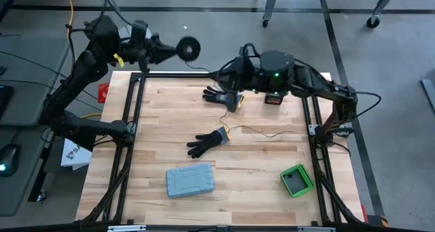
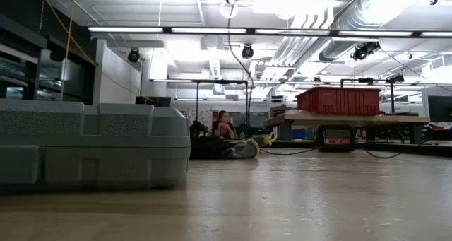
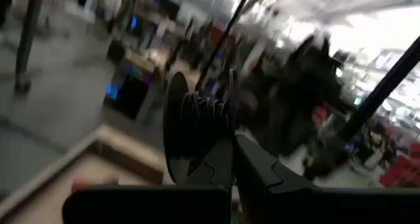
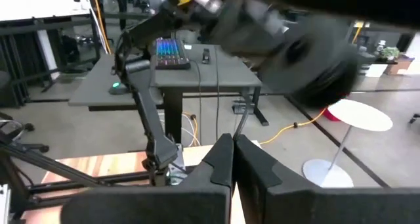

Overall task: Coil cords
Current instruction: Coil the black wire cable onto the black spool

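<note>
The left gripper [image 1: 168, 50] hangs beyond the table's far-left corner, clamped on a black spool [image 1: 189, 49] with thin dark wire [image 3: 205, 106] wound around its core. A fine strand seems to run from it toward the right gripper [image 1: 219, 73], which is pinched fully closed at the far edge just above a black work glove [image 1: 221, 95]; whether it pinches the wire I cannot tell. To coil well, keep that strand lightly taut and feed each turn beside the last, avoiding the glove.
</note>
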`<state>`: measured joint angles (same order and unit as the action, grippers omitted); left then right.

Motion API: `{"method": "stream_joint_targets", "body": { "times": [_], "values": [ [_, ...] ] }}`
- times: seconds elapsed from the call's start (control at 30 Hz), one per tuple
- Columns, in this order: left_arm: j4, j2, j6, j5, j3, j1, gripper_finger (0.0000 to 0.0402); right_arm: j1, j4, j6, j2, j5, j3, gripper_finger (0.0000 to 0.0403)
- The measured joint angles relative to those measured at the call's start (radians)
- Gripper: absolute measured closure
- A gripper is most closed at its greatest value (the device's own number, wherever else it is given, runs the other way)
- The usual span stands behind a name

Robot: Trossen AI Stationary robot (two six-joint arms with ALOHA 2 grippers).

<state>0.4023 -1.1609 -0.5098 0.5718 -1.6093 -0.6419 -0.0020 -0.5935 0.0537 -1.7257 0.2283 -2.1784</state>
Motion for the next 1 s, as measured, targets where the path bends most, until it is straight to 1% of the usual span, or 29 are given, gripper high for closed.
{"method": "stream_joint_targets", "body": {
  "times": [0.1,0.33,0.4,0.53,0.6,0.7,0.77,0.83,0.93,1.0],
  "values": [
    [0.093,0.012,-0.003,0.059,0.0,0.004,0.0401,-0.005,-0.02,0.009,0.015,0.004,-0.001,0.0403],
    [0.101,0.008,-0.127,0.276,0.0,0.016,0.0401,-0.029,-0.018,0.034,0.034,0.003,-0.001,0.0403],
    [0.1,-0.004,-0.158,0.307,0.0,0.03,0.0401,-0.033,0.001,0.037,0.035,-0.006,-0.001,0.0403],
    [0.093,-0.044,-0.189,0.321,0.002,0.073,0.0401,-0.043,0.051,0.041,0.031,-0.058,-0.001,0.0403],
    [0.065,-0.065,-0.206,0.358,0.002,0.095,0.0401,-0.046,0.069,0.044,0.031,-0.074,-0.001,0.0403],
    [-0.018,-0.104,-0.25,0.401,0.002,0.135,0.0401,-0.052,0.083,0.044,0.031,-0.095,-0.001,0.0403],
    [-0.113,-0.134,-0.296,0.425,0.002,0.163,0.0401,-0.057,0.095,0.044,0.031,-0.128,-0.001,0.0403],
    [-0.242,-0.164,-0.364,0.457,0.002,0.188,0.0401,-0.059,0.101,0.048,0.031,-0.153,-0.001,0.0403],
    [-0.449,-0.209,-0.481,0.494,0.002,0.215,0.0401,-0.059,0.123,0.056,0.025,-0.151,-0.002,0.0402],
    [-0.561,-0.237,-0.553,0.502,0.002,0.231,0.0401,-0.058,0.124,0.044,0.024,-0.151,-0.001,0.0392]
  ]
}}
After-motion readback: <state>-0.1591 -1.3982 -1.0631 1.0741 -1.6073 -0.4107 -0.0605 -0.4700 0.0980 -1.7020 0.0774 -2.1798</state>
